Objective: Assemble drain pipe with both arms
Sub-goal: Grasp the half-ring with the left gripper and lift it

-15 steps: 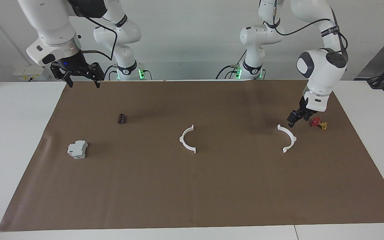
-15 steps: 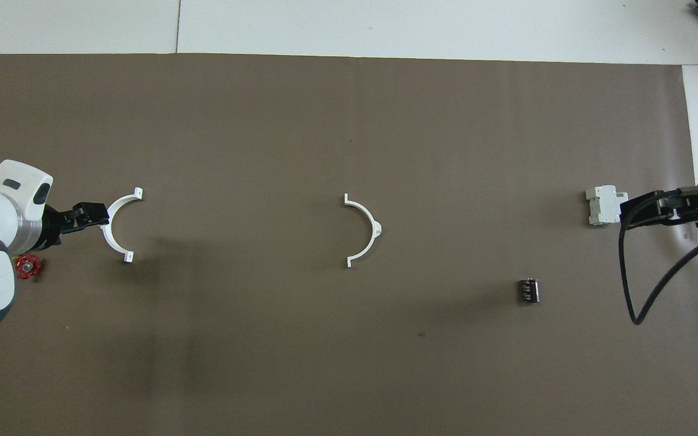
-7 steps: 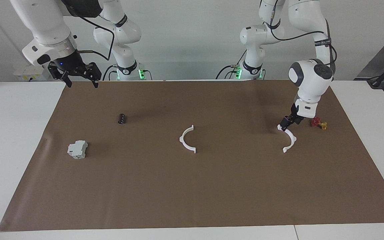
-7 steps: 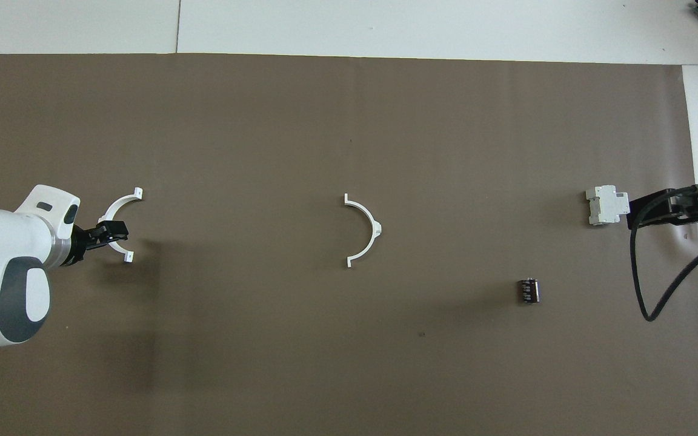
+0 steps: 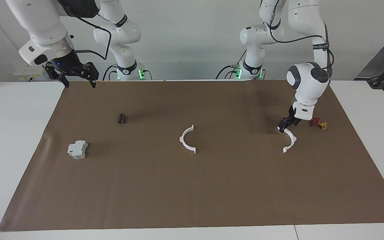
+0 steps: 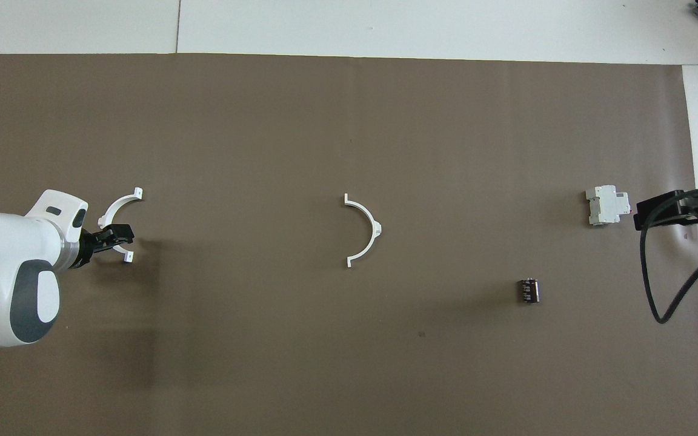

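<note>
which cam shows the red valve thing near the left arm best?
Facing view. The red valve sits in plain sight on the brown mat, beside the left pincer at the nearby half-ring. In the overhead view the left arm's wrist covers that spot, so it doesn't show.

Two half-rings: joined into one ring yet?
No: one half-ring lies mid-mat and the other half-ring lies apart from it at the left arm's end, under the left gripper.
</note>
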